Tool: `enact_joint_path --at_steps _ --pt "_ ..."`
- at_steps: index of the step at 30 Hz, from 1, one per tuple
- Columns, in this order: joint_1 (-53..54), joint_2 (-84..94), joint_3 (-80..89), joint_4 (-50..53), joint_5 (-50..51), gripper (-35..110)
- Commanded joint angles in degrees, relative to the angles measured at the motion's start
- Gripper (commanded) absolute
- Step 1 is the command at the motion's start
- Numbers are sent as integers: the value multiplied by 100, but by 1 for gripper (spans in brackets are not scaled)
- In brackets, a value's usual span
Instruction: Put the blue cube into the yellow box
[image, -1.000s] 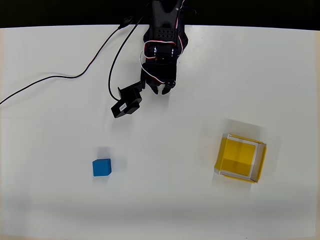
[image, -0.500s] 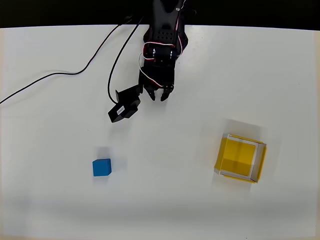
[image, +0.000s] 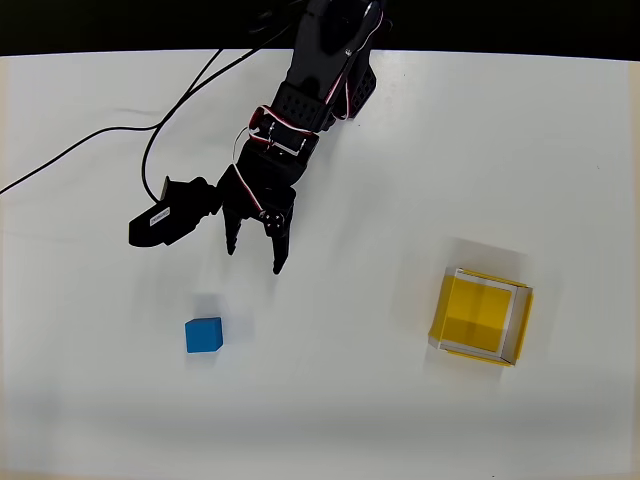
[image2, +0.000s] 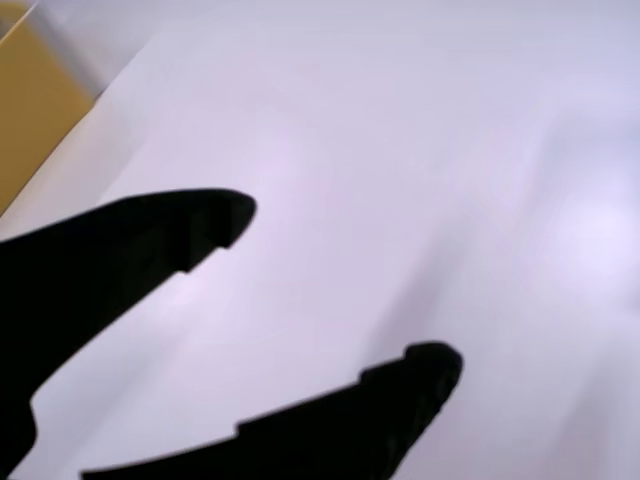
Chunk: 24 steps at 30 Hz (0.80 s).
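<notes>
Overhead view: the black claw (image: 254, 248), fingers apart and empty, is approaching the small matte blue cube (image: 204, 335); next it must descend around it.

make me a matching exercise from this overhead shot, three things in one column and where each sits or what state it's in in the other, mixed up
Things:
1. blue cube
2. yellow box
3. hand

Places or states:
A. open, holding nothing, above the table
B. lower left of the overhead view, alone on the table
C. right side of the overhead view, nothing inside

Pairs: 1-B, 2-C, 3-A
</notes>
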Motion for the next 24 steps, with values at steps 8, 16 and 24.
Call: enact_joint_path --at_steps 8,16,24 --pt "791 -2355 -1705 -2391 -369 46" --pt "782 -4069 -2461 -3762 -378 47" --pt "624 -5361 -3463 -4122 -396 47"
